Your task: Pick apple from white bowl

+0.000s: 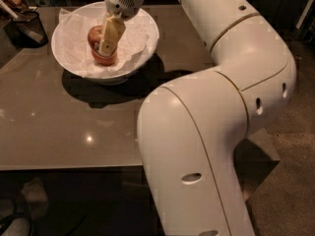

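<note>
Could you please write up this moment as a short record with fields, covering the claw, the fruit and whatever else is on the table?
claw: lowered into the bowl from above, right at the apple and partly hiding it
apple: red, near the bowl's middle, resting on crumpled white paper
white bowl: wide, paper-lined, on the far left part of the table
mesh cup: dark, left of the bowl, apart from it
table: glossy grey-brown top
arm: white, reaches in from the right foreground
task status: apple not yet out of the bowl
</note>
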